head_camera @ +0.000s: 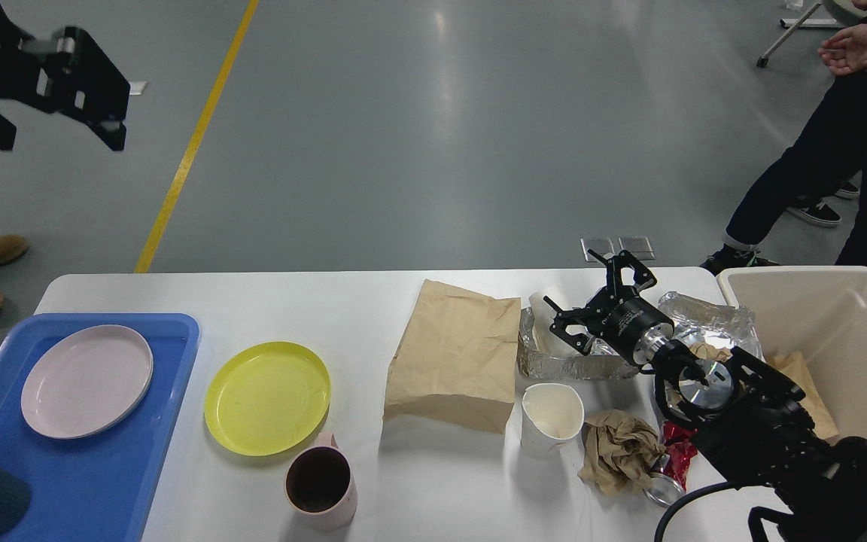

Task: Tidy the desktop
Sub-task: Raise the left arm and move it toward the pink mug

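- Head view: your right gripper [588, 297] hangs with its jaws spread wide and empty over the foil tray [576, 365] and the white cup [546, 305] lying in it.
- The paper bag [454, 354] lies just left of those jaws; the desktop [313, 301] spreads beneath them.
- Your left gripper [50, 113] is raised far to their left, fingers apart, nothing between them.

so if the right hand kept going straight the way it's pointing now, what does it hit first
Most likely the white cup lying in the foil tray. The right hand is open and points up-left toward it. Depth is unclear from this one view, so it may pass over.
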You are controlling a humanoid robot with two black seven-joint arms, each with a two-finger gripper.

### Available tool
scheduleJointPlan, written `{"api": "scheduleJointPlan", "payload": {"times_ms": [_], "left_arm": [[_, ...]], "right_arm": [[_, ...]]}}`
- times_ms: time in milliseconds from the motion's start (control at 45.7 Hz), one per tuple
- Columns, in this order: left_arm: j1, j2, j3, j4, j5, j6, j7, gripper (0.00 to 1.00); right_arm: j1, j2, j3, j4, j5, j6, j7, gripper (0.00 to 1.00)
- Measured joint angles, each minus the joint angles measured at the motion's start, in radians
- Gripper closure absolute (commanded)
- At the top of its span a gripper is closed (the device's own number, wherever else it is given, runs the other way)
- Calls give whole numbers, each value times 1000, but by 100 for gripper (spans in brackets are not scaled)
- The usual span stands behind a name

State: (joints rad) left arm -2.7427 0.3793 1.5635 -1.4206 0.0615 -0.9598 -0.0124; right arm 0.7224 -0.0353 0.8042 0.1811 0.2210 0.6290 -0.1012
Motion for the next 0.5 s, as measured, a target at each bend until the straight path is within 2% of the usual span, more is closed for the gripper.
{"api": "scheduleJointPlan", "payload": {"times_ms": [88, 219, 394, 504], "left_arm": [[7, 6, -11, -120, 1, 9, 11, 13], [43, 6, -26, -277, 3, 178, 29, 15], [158, 0, -134, -306, -1, 280, 43, 16], [280, -16, -218, -301, -5, 360, 75, 16]], "right_arm": [[0, 0, 0, 0, 0, 0, 0, 0], [0, 0, 0, 0, 0, 0, 0, 0], [0, 0, 0, 0, 0, 0, 0, 0], [0, 0, 0, 0, 0, 0, 0, 0]]}}
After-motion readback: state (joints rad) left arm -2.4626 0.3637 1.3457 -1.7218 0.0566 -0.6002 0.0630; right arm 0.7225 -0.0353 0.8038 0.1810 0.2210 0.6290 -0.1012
